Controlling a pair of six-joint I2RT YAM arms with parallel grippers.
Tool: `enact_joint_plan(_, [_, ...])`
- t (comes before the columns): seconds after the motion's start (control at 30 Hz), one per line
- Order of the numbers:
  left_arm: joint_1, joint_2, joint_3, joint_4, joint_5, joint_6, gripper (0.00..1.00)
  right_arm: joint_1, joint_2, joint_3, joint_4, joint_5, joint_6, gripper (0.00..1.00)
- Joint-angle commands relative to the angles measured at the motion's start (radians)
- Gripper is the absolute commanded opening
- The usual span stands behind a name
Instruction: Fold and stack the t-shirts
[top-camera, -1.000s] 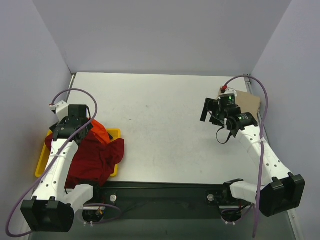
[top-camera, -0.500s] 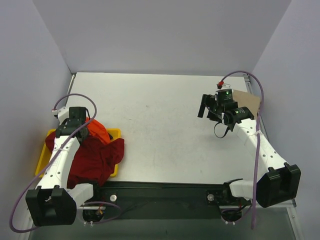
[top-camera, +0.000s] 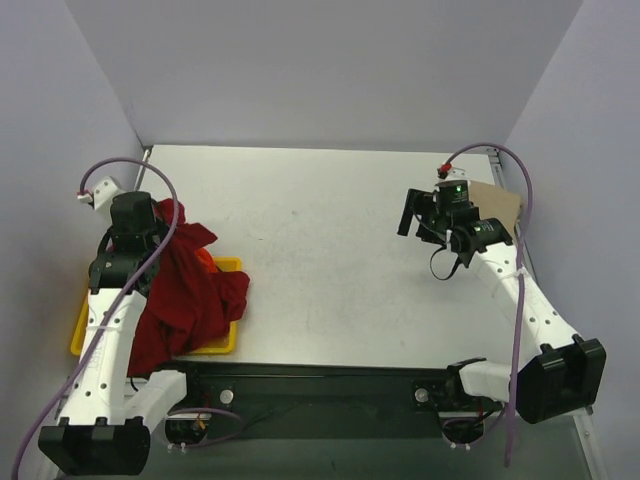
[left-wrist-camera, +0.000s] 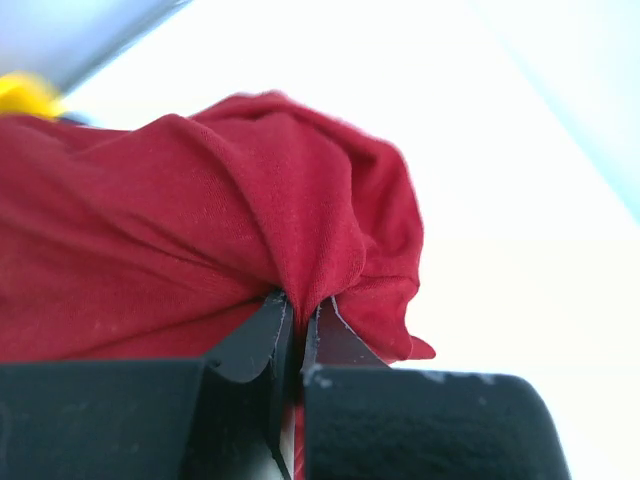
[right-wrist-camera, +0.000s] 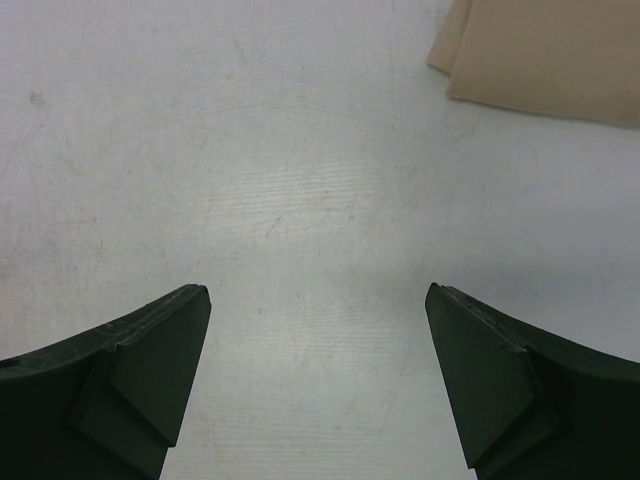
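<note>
The dark red t-shirt (top-camera: 195, 295) at eight o'clock is one plain colour. A bright orange sliver (top-camera: 206, 258) beneath it is probably another shirt. The tray (top-camera: 229, 266) is yellow. The tan t-shirt (top-camera: 497, 202) at two o'clock is plain; the table (top-camera: 310, 240) is scuffed off-white.

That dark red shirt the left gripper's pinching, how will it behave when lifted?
Probably floppy: the dark red shirt bunches into folds at the left gripper and drapes over the yellow tray. Likely light: one small pinch holds its top up. It may drag the orange shirt beneath.
</note>
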Motion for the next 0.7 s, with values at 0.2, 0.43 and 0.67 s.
enact_joint_plan(0.2, [-0.331,0.212,0.365,0.474,0.265,0.017,0.0,-0.006,-0.082,-0.019,0.008,0.068,-0.005,0.95])
enact_joint_plan(0.43, [-0.538,0.366,0.591,0.576,0.394,0.032,0.0,-0.013,-0.125,-0.053,0.007,0.08,0.0,0.95])
enact_joint_plan(0.67, [-0.563,0.333,0.492,0.673,0.464,-0.057,0.0,-0.016,-0.169,-0.085,0.002,0.102,0.007,0.95])
